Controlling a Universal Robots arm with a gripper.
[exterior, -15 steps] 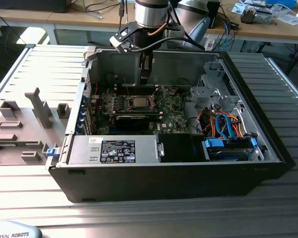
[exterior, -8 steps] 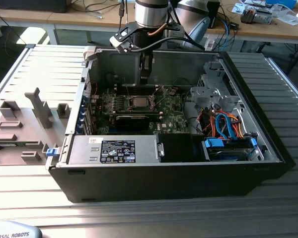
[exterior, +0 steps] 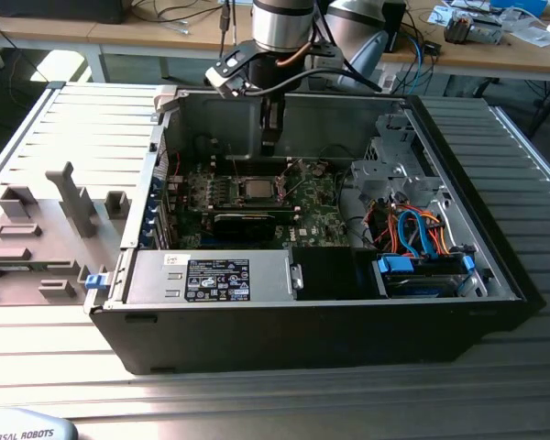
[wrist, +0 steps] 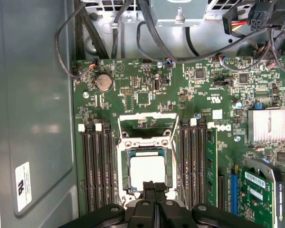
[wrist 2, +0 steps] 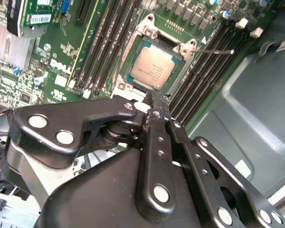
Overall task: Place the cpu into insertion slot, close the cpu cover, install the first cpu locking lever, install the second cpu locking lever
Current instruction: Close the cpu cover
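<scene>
- I see the black two-fingered gripper (exterior: 271,137) hanging inside the open black metal computer case (exterior: 302,339), over the green motherboard (exterior: 316,211).
- In both wrist views the gripper (wrist 2: 157,99) (wrist: 154,186) has its fingers pressed together, and nothing is held between them.
- The cpu (wrist: 147,171) (wrist 2: 152,69), a small flat square chip with a silver-grey metal top, lies flat in the insertion slot (wrist: 125,164), the square socket with a silver metal rim.
- In the exterior view the cpu (exterior: 257,188) sits near the middle of the board, below the gripper.
- The fingertips are in the air, higher than the slot. They do not touch it.
- The cpu cover (wrist: 147,115), a thin silver metal hinged frame with a square window, is swung open on the side of the slot away from the gripper. This leaves the chip's top bare.
- In the second wrist view a thin silver wire locking lever (wrist 2: 213,51) stands free, reaching out over the long black memory slots (wrist 2: 199,80) beside the socket.
</scene>
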